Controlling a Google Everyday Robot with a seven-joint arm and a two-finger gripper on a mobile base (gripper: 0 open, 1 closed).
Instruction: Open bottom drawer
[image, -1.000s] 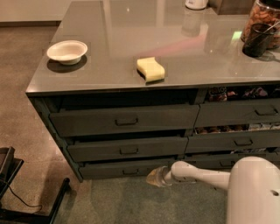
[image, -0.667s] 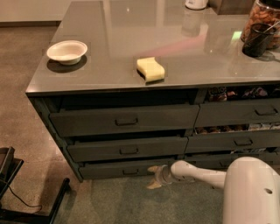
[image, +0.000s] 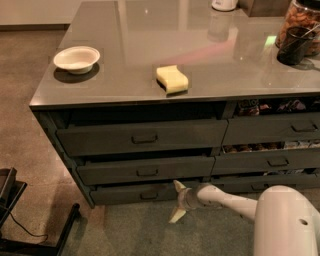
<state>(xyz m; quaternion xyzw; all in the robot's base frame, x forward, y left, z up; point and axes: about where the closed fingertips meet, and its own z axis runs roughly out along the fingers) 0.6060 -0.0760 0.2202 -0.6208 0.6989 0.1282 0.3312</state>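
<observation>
The bottom drawer (image: 125, 194) is the lowest, slimmest dark grey front of the wide left column, with a small pull (image: 148, 196) at its centre. It looks slightly proud of the cabinet frame. My gripper (image: 176, 201) reaches in from the lower right on a white arm (image: 227, 200). It is low, in front of the drawer's right end, just right of the pull. Its fingers are spread open, one pointing up (image: 179, 186) at the drawer's edge, one pointing down (image: 174, 216) toward the floor. It holds nothing.
Two taller drawers (image: 142, 136) sit above the bottom one. The narrower right column (image: 272, 162) shows snacks. On the countertop are a white bowl (image: 76, 58), a yellow sponge (image: 172, 79), a dark cup (image: 294, 46) and a jar. A black stand (image: 30, 235) is at lower left.
My gripper has stayed almost in place at the bottom drawer's front, and its fingers now stand spread apart one above the other.
</observation>
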